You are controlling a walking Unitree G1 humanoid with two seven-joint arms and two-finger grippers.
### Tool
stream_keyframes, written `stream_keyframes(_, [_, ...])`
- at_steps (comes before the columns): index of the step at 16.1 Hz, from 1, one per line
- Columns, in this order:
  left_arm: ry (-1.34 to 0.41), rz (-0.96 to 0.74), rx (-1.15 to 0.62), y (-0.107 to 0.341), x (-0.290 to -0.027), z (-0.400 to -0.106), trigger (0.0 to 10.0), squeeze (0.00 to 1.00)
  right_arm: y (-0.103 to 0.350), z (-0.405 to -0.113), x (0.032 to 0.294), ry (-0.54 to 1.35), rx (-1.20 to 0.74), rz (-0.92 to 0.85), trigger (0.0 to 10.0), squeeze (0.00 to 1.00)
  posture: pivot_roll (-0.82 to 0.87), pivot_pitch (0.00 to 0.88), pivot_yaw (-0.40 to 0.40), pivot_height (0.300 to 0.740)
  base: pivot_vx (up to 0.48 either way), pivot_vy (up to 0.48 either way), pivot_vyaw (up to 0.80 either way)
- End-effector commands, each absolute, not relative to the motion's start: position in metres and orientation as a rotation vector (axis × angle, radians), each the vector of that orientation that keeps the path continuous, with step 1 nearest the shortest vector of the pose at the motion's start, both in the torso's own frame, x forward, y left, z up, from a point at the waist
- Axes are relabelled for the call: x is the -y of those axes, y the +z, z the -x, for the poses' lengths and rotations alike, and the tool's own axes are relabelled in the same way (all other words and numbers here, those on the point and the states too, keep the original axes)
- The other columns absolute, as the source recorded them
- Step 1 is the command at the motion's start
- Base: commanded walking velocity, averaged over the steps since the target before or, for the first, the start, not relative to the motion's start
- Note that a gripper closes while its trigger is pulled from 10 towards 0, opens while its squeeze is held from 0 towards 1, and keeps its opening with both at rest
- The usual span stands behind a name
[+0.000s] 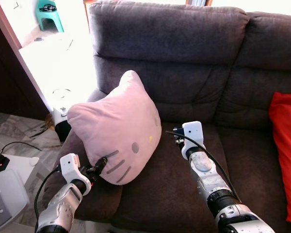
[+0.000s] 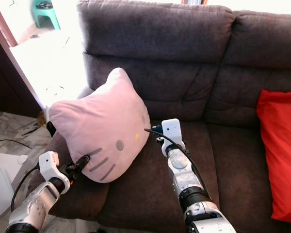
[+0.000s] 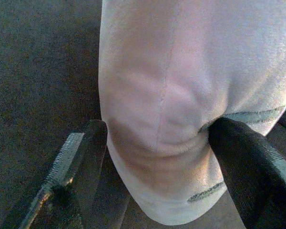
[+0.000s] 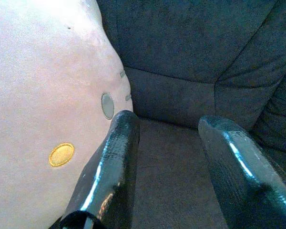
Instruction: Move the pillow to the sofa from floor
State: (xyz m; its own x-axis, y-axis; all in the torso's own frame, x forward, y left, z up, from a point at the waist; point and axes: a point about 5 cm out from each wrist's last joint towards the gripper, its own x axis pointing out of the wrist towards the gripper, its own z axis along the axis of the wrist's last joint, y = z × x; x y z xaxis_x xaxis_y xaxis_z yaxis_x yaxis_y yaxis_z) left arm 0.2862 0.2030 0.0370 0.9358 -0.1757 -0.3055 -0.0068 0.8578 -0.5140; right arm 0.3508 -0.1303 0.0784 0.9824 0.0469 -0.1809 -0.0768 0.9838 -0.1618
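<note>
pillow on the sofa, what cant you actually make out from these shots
- The pink pillow: its back face and where it meets the sofa armrest are hidden by its own body in both eye views.
- Left claw: its finger bases are cut off by the left wrist view's bottom edge, pinching the pillow's lower corner.
- Right claw: open beside the pillow; in the eye views its wrist housing hides it.
- Red cushion: cut off by the right edge.
</note>
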Motion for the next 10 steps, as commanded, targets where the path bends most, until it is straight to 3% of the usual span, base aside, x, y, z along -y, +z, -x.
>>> stream_keyframes(1, [-0.093, 0.53, -0.383, 0.0292, -0.2013, -0.2832, 0.0, 0.0, 0.0783, -0.3511, 0.1315, 0.058, -0.186, 0.169, 10.0, 0.0, 0.14, 0.133, -0.035, 0.74, 0.0, 0.0, 0.0])
stream_keyframes(10, [-0.1, 0.571, -0.364, 0.026, -0.2027, -0.2817, 0.0, 0.0, 0.0787, -0.3516, 0.1318, 0.06, -0.187, 0.17, 10.0, 0.0, 0.15, 0.138, -0.039, 0.74, 0.0, 0.0, 0.0])
